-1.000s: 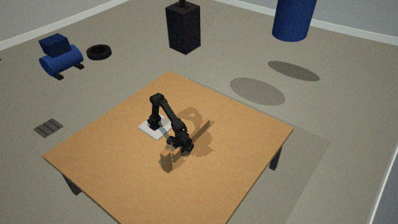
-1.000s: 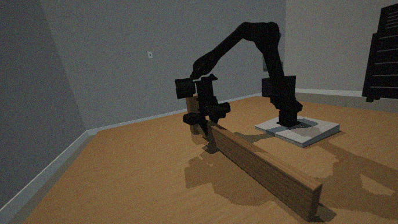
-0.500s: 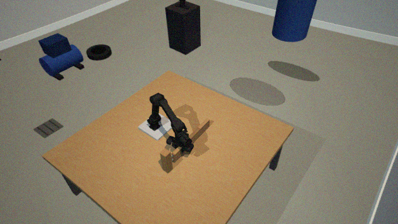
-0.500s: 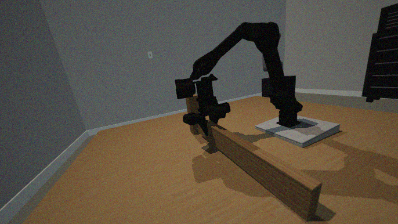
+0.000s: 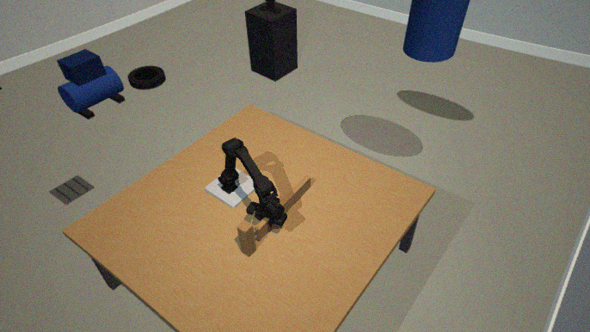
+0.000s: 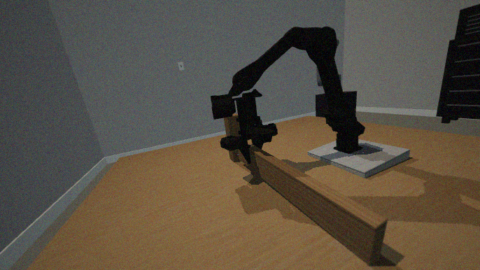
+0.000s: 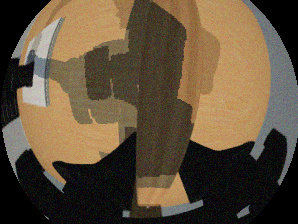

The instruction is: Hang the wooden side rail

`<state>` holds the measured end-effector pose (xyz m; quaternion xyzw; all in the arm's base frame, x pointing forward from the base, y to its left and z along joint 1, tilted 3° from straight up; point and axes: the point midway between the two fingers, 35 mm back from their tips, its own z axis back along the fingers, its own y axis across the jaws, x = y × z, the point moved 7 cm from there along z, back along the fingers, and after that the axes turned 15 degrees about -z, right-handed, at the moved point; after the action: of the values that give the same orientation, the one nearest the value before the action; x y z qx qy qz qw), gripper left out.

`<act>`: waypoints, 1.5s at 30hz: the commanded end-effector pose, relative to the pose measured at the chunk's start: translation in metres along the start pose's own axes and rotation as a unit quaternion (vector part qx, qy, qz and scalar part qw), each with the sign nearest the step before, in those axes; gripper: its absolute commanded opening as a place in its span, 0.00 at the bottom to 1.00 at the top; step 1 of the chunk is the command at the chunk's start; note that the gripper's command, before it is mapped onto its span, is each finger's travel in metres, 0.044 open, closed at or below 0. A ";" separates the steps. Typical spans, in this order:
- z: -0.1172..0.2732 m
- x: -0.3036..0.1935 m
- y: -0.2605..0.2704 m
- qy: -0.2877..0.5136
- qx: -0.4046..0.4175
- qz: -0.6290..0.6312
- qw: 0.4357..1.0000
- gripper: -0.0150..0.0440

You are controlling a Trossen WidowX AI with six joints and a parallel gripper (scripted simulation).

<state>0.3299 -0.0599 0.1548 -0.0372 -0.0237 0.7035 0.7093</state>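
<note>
The wooden side rail [image 5: 299,193] [image 6: 315,192] [image 7: 161,100] stands on its narrow edge, its far end down on the table. The black gripper [image 5: 271,221] [image 6: 251,157] [image 7: 161,155] is shut on the rail near its hook end, one finger on each side. The headboard post [image 5: 247,242] [image 6: 231,126] is a short upright wooden block just beyond that end. In the top view the rail's end is close beside the post, with small pale bits between them. The hooks, slot and pins cannot be made out, so whether they touch is unclear. Arm and gripper partly cover the post in the exterior view.
The arm's base stands on a white plate [image 5: 233,199] [image 6: 364,168] [image 7: 42,65] to one side of the rail. The wooden table [image 5: 181,258] [image 6: 140,217] carries them all. Shadows of the arm fall across the rail and table.
</note>
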 end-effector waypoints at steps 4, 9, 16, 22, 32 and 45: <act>0.003 -0.001 0.000 0.000 -0.003 0.004 1.000 0.25; 0.003 -0.002 -0.001 0.000 -0.003 0.004 1.000 0.25; 0.003 -0.002 -0.001 0.000 -0.003 0.004 1.000 0.25; 0.002 -0.003 0.000 0.000 -0.003 0.004 1.000 0.25; 0.001 -0.004 0.000 0.000 -0.003 0.004 1.000 0.25; 0.001 -0.005 -0.001 0.001 -0.003 0.004 1.000 0.25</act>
<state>0.3295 -0.0647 0.1544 -0.0367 -0.0234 0.7031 0.7097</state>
